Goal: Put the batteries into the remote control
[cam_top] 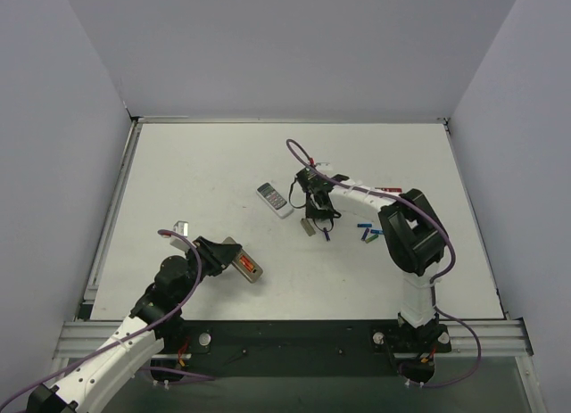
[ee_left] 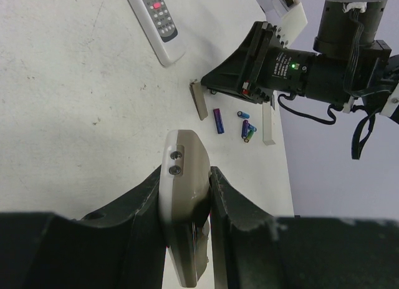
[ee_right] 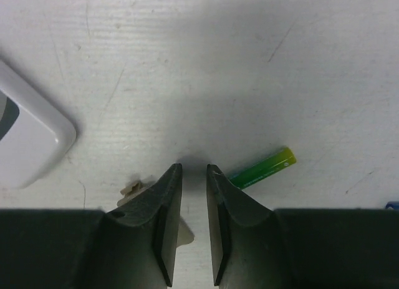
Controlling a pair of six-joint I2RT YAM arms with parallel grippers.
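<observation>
Front left: left end effector (ee_left: 185, 171) clamps remote control (ee_left: 186, 153), red battery (cam_top: 247, 268) inside; right end effector (ee_right: 194, 168) barely open, empty.

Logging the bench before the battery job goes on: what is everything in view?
remote control: one, white, tan-grey back, in the left tool
batteries: about six loose, blue, green, purplish, on the table near the right tool
second remote: one, white, dark display, mid-table
cover plate: one, grey, beside the right tool
red flat item: one, behind the right arm
left tool: one, black, shut on the remote control
right tool: one, black, jaws slightly apart, empty, above the table
</observation>
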